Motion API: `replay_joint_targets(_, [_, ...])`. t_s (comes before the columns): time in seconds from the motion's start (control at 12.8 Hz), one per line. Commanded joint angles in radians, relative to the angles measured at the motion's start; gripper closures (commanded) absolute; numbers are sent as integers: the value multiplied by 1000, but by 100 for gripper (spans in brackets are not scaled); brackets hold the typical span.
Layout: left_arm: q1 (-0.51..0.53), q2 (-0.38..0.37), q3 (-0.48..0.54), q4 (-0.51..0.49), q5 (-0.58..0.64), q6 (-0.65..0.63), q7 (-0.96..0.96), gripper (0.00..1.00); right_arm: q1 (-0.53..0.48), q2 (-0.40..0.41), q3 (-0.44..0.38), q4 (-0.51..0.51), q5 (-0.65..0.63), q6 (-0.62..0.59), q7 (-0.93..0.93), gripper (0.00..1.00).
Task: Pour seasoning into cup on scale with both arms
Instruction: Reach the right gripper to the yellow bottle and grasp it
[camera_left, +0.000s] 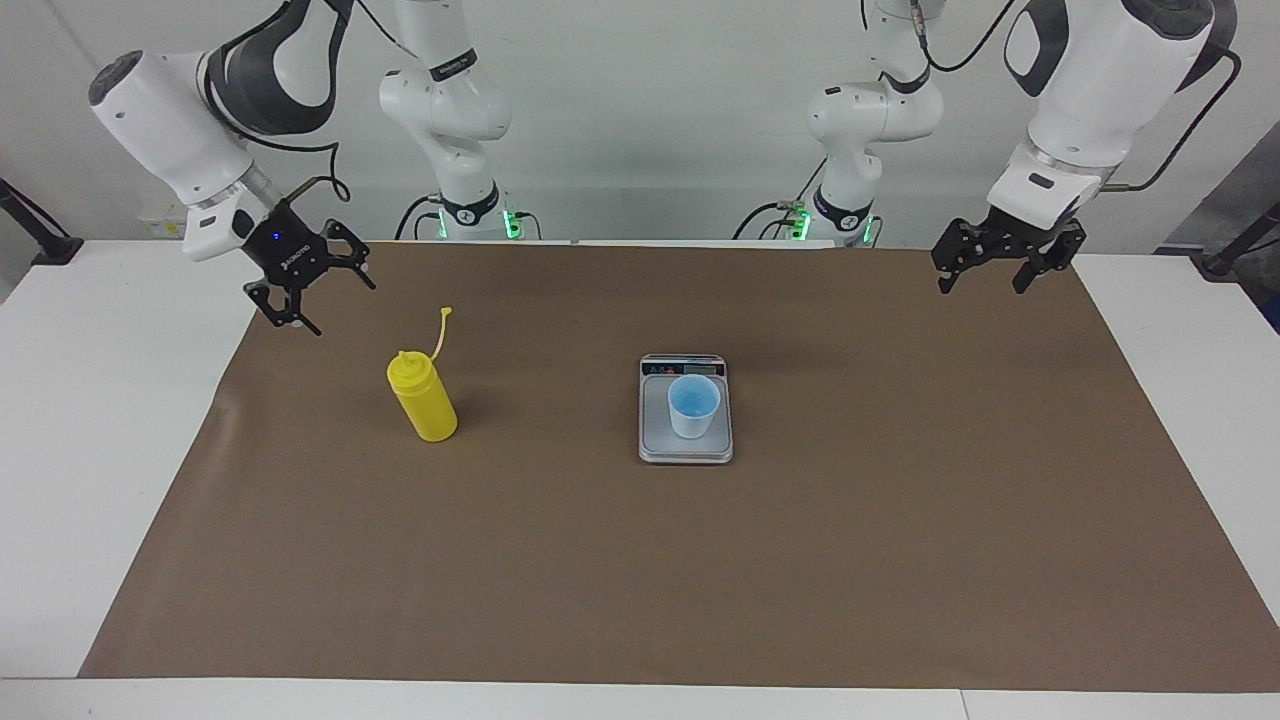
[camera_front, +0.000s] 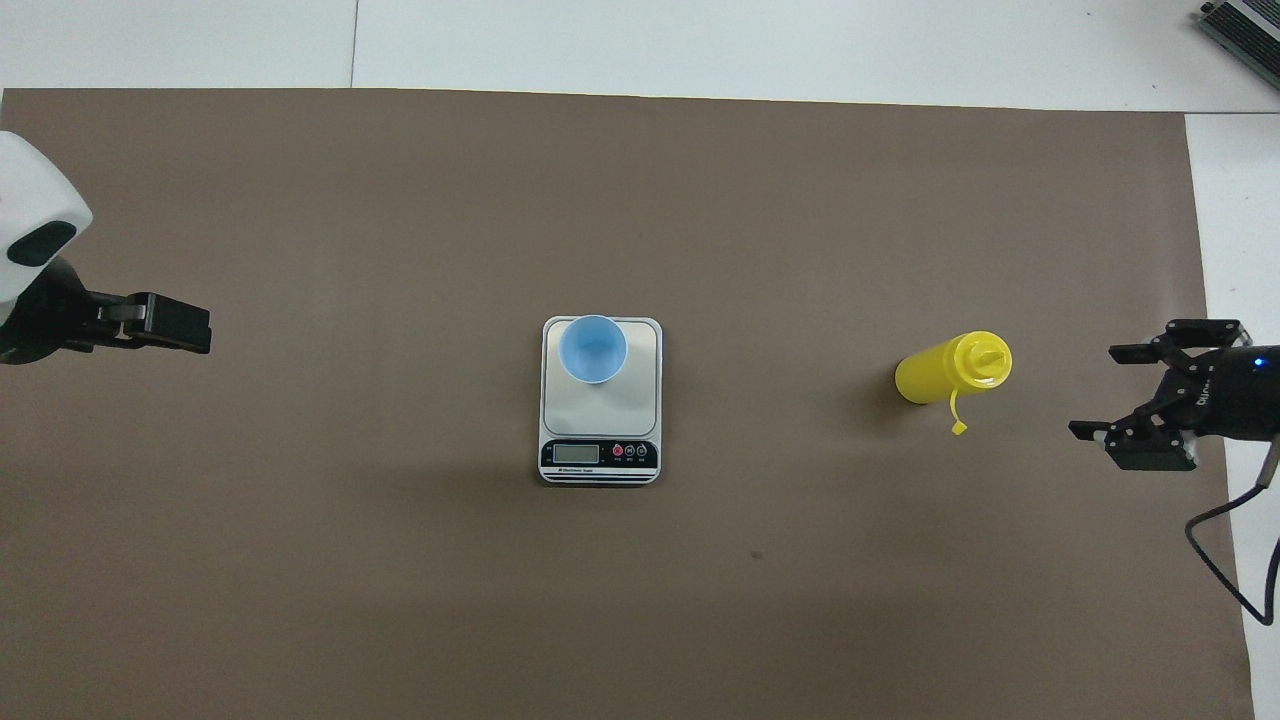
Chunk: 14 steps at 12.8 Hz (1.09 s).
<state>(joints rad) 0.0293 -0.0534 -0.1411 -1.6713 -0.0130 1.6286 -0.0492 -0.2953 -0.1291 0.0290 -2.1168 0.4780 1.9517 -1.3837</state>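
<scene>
Your cup (camera_left: 693, 405) already sits on the scale (camera_left: 685, 447) in the middle of the table. The bottle (camera_left: 422, 399) stands upright, well apart, toward the right arm's end. Your right gripper (camera_left: 310, 283) hangs open in the air near it. Your left gripper (camera_left: 996, 268) waits, open too. Nothing is held yet. Next, bring the right gripper down around the bottle's middle.
</scene>
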Motion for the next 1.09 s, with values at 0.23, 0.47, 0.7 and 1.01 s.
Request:
replay_joint_targets(0.23, [38, 0, -9, 33, -19, -45, 25, 0, -53, 167, 2, -49, 212, 55, -412, 0])
replay_joint_targets(0.47, [40, -3, -12, 36, -18, -49, 55, 0, -30, 224, 3, -84, 298, 145, -486, 0])
replay_joint_targets(0.7, [41, -3, -11, 36, -18, -55, 54, 0, 28, 238, 3, -135, 393, 170, -508, 0])
replay_joint_targets(1.01, [41, -6, -6, 28, -10, -47, 54, 0, 85, 232, 3, -175, 465, 220, -515, 0])
